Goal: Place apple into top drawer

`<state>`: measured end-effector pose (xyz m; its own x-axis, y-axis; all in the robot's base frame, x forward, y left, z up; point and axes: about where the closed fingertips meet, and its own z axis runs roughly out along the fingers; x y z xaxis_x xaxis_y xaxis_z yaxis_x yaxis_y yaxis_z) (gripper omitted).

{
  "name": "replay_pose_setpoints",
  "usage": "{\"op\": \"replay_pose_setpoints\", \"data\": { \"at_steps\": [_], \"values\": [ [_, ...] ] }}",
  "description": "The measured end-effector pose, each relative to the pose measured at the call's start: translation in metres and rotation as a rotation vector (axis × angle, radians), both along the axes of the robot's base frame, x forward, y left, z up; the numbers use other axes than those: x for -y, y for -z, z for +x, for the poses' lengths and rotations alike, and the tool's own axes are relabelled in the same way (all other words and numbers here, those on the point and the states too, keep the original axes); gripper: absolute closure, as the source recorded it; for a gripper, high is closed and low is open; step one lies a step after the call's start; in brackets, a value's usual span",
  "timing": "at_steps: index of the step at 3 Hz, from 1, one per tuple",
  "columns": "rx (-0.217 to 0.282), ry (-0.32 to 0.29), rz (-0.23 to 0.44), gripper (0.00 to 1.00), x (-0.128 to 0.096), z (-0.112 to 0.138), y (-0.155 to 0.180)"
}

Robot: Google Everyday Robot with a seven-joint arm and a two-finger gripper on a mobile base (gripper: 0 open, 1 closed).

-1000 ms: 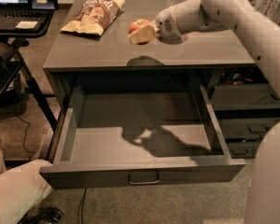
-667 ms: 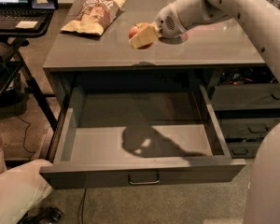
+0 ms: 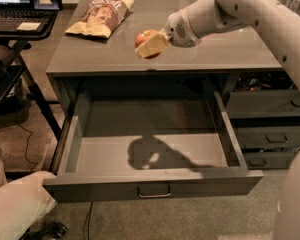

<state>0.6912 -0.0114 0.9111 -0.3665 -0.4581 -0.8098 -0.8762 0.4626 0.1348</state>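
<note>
The red-orange apple (image 3: 144,38) sits between the pale fingers (image 3: 152,46) of my gripper (image 3: 149,45), held in the air above the front edge of the grey desk top (image 3: 215,54). The gripper is shut on the apple; the near finger hides part of it. The top drawer (image 3: 150,184) is pulled fully open below, wide, shallow and dark grey, with a small metal bar handle (image 3: 154,193) at the centre of its front panel. Its inside holds nothing but the arm's shadow. The gripper is near the desk's front edge.
A chip bag (image 3: 100,15) lies on the desk top at the back left. Narrow grey drawers (image 3: 270,134) stack at the right. A black stand with a laptop (image 3: 20,14) is at the left. A pale cushion (image 3: 15,204) lies at the bottom left.
The gripper with the apple has moved toward the desk's front edge. Its shadow in the drawer has shifted left and toward the front.
</note>
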Motion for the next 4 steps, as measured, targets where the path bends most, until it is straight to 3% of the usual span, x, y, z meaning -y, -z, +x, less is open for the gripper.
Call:
{"op": "replay_pose_setpoints", "data": {
  "at_steps": [1, 2, 3, 4],
  "values": [
    [0.012, -0.033, 0.033, 1.0, -0.011, -0.037, -0.001],
    [-0.036, -0.046, 0.027, 1.0, -0.024, -0.076, 0.024],
    [-0.092, -0.028, -0.031, 1.0, -0.043, -0.092, 0.07],
    [-0.128, 0.016, -0.095, 1.0, -0.061, -0.091, 0.134]
  ]
}}
